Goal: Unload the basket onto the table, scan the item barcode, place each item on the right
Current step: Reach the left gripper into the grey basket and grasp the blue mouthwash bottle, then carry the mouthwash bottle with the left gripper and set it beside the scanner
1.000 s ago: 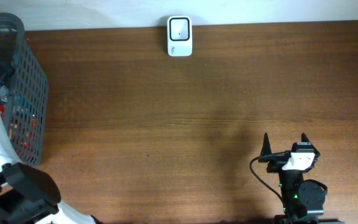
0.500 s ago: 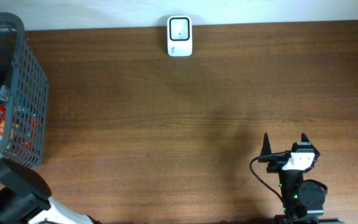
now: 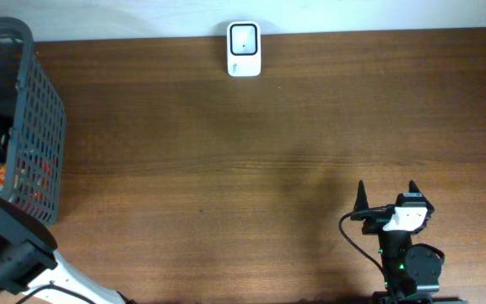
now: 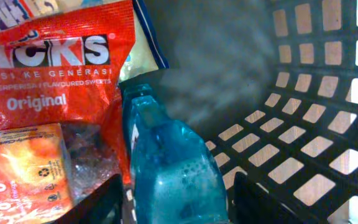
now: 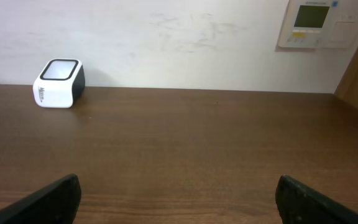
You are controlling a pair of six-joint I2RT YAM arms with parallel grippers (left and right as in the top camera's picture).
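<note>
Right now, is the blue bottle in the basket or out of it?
In. The blue bottle sits beside a red snack bag, the grey basket wall behind it.

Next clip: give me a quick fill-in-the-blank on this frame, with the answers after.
The left gripper straddles a ___ bottle inside the basket. The snack bag beside the bottle is ___. The right gripper stands ___, holding nothing.
Answers: blue; red; open.
</note>
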